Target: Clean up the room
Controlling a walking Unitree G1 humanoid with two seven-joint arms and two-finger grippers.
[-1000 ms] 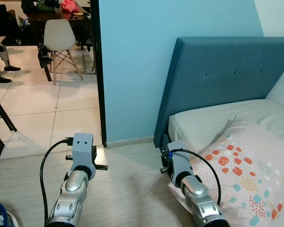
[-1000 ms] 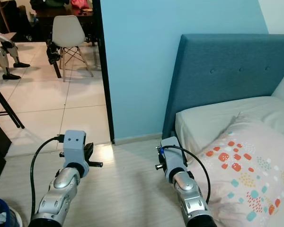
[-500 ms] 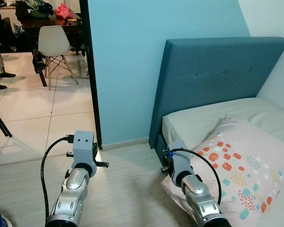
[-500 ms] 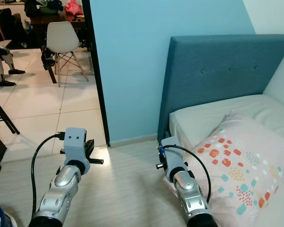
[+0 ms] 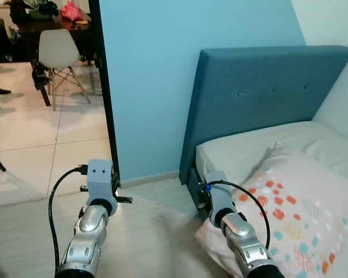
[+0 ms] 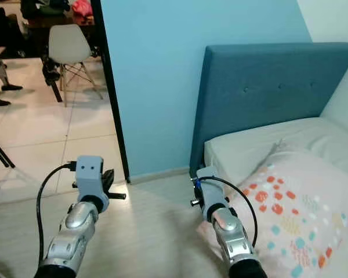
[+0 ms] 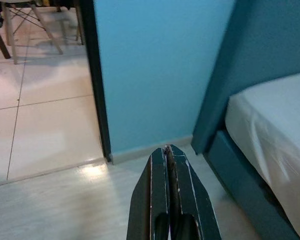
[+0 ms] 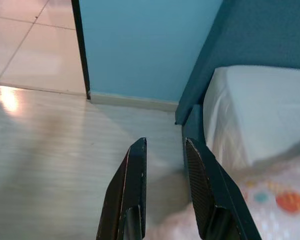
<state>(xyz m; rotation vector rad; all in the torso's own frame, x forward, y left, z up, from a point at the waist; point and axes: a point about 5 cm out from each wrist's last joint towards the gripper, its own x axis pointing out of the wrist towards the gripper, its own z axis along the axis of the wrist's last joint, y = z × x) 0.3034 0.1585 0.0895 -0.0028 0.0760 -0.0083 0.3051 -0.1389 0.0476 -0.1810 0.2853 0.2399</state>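
Through the doorway at far left a chair stands on the tiled floor; nearer, the left gripper is clenched on nothing, aimed at the blue wall. The right gripper hangs released and empty by the bed corner — beside the patterned quilt, which sags off the mattress toward the floor. Judging by this, tidying has hardly begun — that quilt looks like the likely thing to straighten, and nothing is in hand yet.
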